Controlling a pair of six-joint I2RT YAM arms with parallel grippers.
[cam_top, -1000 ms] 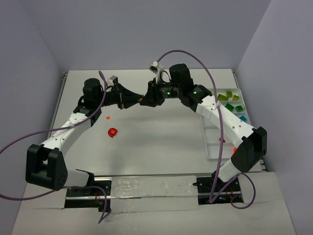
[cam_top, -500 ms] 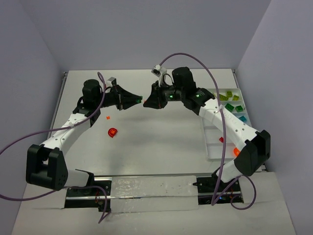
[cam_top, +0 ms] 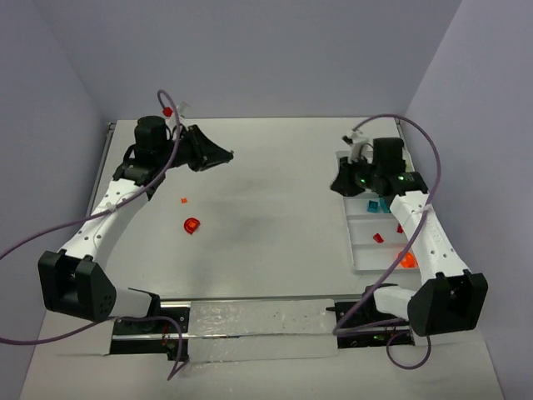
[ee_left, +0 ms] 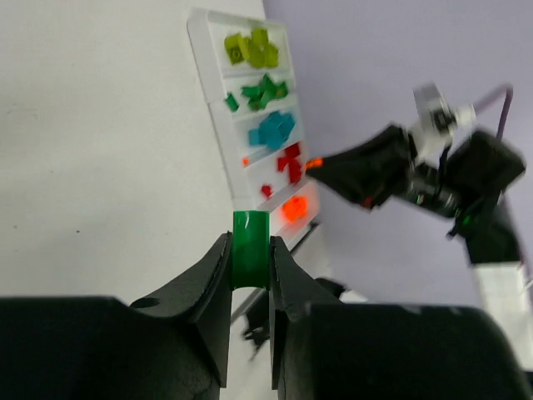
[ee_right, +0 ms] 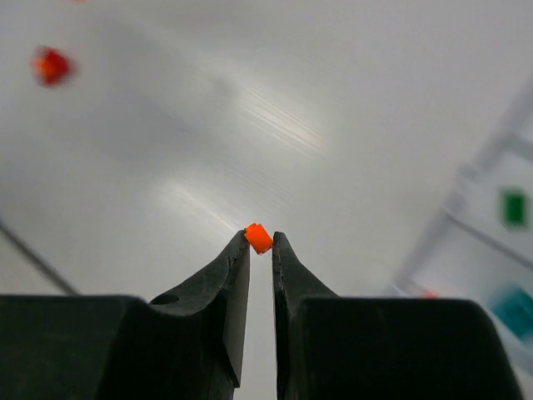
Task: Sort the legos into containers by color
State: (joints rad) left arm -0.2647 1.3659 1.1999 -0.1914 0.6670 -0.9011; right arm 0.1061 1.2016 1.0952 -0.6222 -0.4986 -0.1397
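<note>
My left gripper (ee_left: 250, 242) is shut on a dark green lego (ee_left: 250, 265), held above the table at the back left (cam_top: 225, 155). A small orange lego (ee_right: 259, 237) is pinched at the very tips of my right gripper (ee_right: 260, 242), which hovers by the left edge of the white containers tray (cam_top: 353, 237). In the left wrist view the tray (ee_left: 202, 37) holds lime, green, teal, red and orange legos in separate compartments. A red lego (cam_top: 191, 225) and a tiny orange one (cam_top: 184, 200) lie on the table at the left.
The right arm's white links (cam_top: 429, 237) run over the tray's near half. Purple cables (cam_top: 50, 233) loop beside both arms. Walls close off the table at the back and the sides.
The two grippers were tip to tip at the back middle. They have parted: the right one shut and swung right to the tray, the left one drew back to the left.
</note>
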